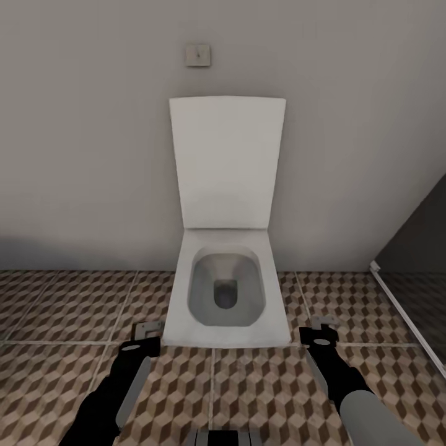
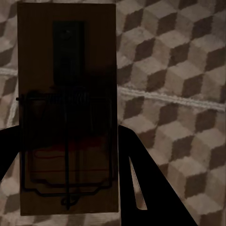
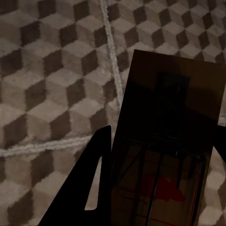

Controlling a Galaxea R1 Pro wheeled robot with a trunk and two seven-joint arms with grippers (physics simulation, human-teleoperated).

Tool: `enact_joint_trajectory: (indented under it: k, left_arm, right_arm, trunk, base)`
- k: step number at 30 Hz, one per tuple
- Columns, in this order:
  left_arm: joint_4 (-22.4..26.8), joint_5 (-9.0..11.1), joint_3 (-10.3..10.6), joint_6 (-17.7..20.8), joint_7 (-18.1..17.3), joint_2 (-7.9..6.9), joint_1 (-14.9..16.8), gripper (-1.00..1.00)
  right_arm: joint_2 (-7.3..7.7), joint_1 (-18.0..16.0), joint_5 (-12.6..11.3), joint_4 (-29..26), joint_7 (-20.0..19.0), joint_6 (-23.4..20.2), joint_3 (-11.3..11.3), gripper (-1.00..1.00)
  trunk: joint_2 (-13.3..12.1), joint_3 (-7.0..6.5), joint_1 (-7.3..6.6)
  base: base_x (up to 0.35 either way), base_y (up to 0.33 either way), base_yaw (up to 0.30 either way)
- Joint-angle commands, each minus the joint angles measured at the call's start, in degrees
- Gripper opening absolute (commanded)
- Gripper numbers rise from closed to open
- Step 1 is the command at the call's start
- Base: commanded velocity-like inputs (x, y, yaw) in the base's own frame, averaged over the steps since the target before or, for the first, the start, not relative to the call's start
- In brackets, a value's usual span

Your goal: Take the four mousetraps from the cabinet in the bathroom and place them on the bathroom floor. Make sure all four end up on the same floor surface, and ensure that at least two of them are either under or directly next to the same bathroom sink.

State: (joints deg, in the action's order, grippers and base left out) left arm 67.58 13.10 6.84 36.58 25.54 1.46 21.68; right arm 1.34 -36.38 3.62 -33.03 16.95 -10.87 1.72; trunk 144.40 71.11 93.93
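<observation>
Both arms hang low, left gripper [image 1: 147, 329] at 7 o'clock and right gripper [image 1: 323, 327] at 5 o'clock of the toilet [image 1: 226, 297], each grasping one mousetrap [image 2: 66, 108] [image 3: 165, 150] above the bathroom floor [image 1: 62, 310], so nothing seems placed yet.

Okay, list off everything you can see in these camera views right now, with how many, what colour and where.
toilet: one, white, lid raised against the wall, straight ahead between the two arms
wall plate: one, pale grey, on the wall above the toilet lid
wall: grey, behind the toilet
bathroom floor: brown, beige and white cube-pattern tiles, pale grout lines
dark panel: one, dark grey with a white lower edge, at the right edge of the head view
mousetraps: two, dark brown wood with thin metal wire, one held between the left pincer's fingers, one between the right pincer's
left pincer: black and grey, low above the floor left of the toilet
right pincer: black and grey, right of the toilet
</observation>
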Motion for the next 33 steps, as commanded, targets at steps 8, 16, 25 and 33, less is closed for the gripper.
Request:
enact_joint_trajectory:
  k: [8, 16, 25, 33]
  left_arm:
    - [0.0, 0.4, 0.2, 0.2, 0.4, -0.05, 0.0, -1.0]
    - [0.1, 0.4, 0.2, 0.1, 0.5, 0.01, 0.0, -1.0]
    - [-0.2, 0.4, 0.2, 0.1, 0.4, -0.07, 0.0, -1.0]
    - [-0.2, 0.4, 0.1, 0.1, 0.5, -0.25, 0.0, -1.0]
  right_arm:
    - [0.06, 0.0, 0.2, -0.1, 0.0, -0.3, 0.0, -1.0]
    - [0.07, 0.0, 0.2, -0.1, 0.0, -0.3, 0.0, -1.0]
    - [-0.01, 0.0, 0.3, -0.1, 0.0, -0.1, 0.0, -1.0]
    - [-0.09, 0.0, 0.5, -0.1, 0.0, -0.1, 0.0, -1.0]
  trunk:
    - [0.0, 0.05, 0.01]
    - [0.0, 0.05, 0.01]
    - [0.0, 0.05, 0.01]
    - [0.0, 0.05, 0.01]
  base:
    - [0.271, 0.0, 0.0]
    - [0.067, 0.0, 0.0]
    - [0.182, 0.0, 0.0]
    - [0.086, 0.0, 0.0]
